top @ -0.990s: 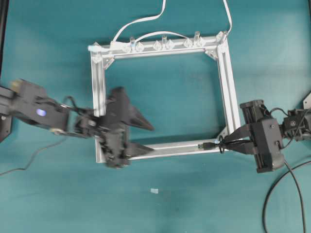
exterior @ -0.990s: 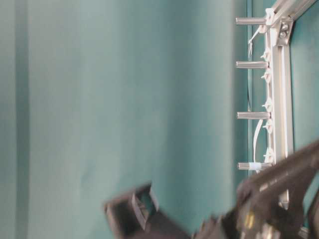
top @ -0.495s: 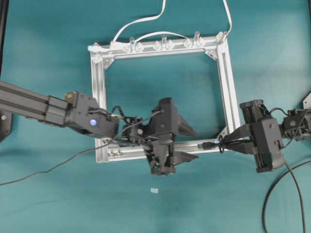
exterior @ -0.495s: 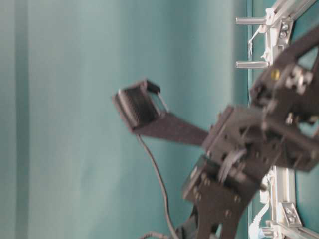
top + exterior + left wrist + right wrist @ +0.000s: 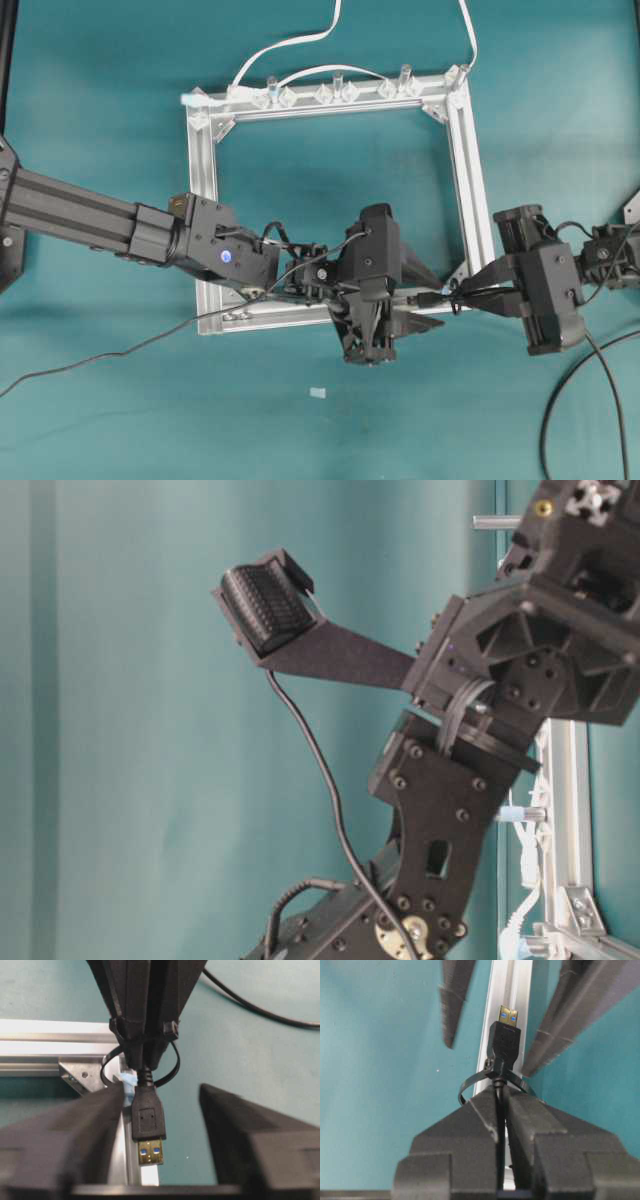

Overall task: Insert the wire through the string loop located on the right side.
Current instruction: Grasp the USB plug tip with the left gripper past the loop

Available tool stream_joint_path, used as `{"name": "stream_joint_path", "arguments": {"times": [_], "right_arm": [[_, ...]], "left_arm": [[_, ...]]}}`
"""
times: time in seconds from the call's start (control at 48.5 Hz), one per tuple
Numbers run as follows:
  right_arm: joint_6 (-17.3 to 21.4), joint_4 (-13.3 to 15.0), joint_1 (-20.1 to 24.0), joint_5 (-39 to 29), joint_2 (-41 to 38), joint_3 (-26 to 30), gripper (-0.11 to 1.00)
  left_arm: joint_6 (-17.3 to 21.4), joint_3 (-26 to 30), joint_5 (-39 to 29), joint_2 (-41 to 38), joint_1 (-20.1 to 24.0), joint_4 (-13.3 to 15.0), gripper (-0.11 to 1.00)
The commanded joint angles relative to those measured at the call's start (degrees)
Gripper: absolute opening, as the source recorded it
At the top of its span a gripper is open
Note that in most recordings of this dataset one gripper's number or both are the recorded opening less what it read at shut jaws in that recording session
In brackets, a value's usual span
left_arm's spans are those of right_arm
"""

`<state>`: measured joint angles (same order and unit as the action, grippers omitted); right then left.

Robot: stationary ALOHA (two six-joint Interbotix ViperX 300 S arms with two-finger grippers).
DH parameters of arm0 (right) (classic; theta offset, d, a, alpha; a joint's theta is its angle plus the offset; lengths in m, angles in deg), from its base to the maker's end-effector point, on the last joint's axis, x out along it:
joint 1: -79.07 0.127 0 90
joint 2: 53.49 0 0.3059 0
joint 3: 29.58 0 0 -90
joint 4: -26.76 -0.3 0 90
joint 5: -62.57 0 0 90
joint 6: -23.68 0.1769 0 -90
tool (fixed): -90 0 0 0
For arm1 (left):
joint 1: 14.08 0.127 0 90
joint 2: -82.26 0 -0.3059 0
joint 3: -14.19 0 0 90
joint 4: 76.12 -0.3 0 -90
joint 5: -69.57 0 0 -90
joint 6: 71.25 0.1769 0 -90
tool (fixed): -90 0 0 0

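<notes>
1. Two grippers are met nose to nose at the lower right corner of the aluminium frame [image 5: 470,190]. In the right wrist view, nearest the lens, the right gripper [image 5: 501,1097] is seen clamped shut on the wire [image 5: 504,1042] just behind its black plug; the cable is pinched between the two fingers so the plug juts stiffly forward, gold-coloured tip leading.

2. Just beyond those fingertips the string loop [image 5: 492,1080] is seen as a thin black ring, encircling the cable at the base of the plug. The plug head appears already passed through it, though whether the ring is tight or slack cannot be told.

3. Further out, the plug is flanked by the left gripper [image 5: 160,1125], its jaws held apart, one finger on each side and neither touching the plug. In the left wrist view the plug [image 5: 149,1125] hangs centred in that gap, tip towards the lens. This placement is judged to be a handover: the wire is presented on the far side of the loop to be taken and drawn through.

4. From overhead, the plug [image 5: 428,298] is seen lying along the bottom frame bar, near the right corner, between the left gripper [image 5: 425,300] and the right gripper [image 5: 468,293].

5. Farthest off, clear plastic clips [image 5: 335,92] and white cables [image 5: 300,45] are seen on the top bar, well apart from the work.
</notes>
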<state>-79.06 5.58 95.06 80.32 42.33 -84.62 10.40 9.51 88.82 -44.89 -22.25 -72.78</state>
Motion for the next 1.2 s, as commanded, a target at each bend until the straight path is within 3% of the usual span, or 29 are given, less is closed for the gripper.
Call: {"name": "stream_joint_path", "arguments": {"times": [0.0, 0.144, 0.413, 0.619, 1.176], "right_arm": [[0.00, 0.09, -0.18, 0.62, 0.26, 0.35, 0.08], [-0.09, 0.09, -0.18, 0.62, 0.35, 0.35, 0.08], [0.00, 0.09, -0.18, 0.62, 0.35, 0.35, 0.08], [0.00, 0.09, -0.18, 2.55, 0.35, 0.35, 0.08], [0.88, 0.09, -0.18, 2.11, 0.35, -0.88, 0.08]], "left_arm": [[-0.18, 1.32, -0.44, 1.23, 0.26, -0.09, 0.51], [-0.35, 1.32, -1.49, 1.05, 0.18, -0.09, 0.32], [-0.26, 1.32, -3.25, 1.23, 0.35, -0.09, 0.32], [-0.26, 1.32, -3.69, 1.58, 0.70, -0.09, 0.24], [-0.26, 1.23, -3.69, 2.02, 0.70, -0.09, 0.24]]}}
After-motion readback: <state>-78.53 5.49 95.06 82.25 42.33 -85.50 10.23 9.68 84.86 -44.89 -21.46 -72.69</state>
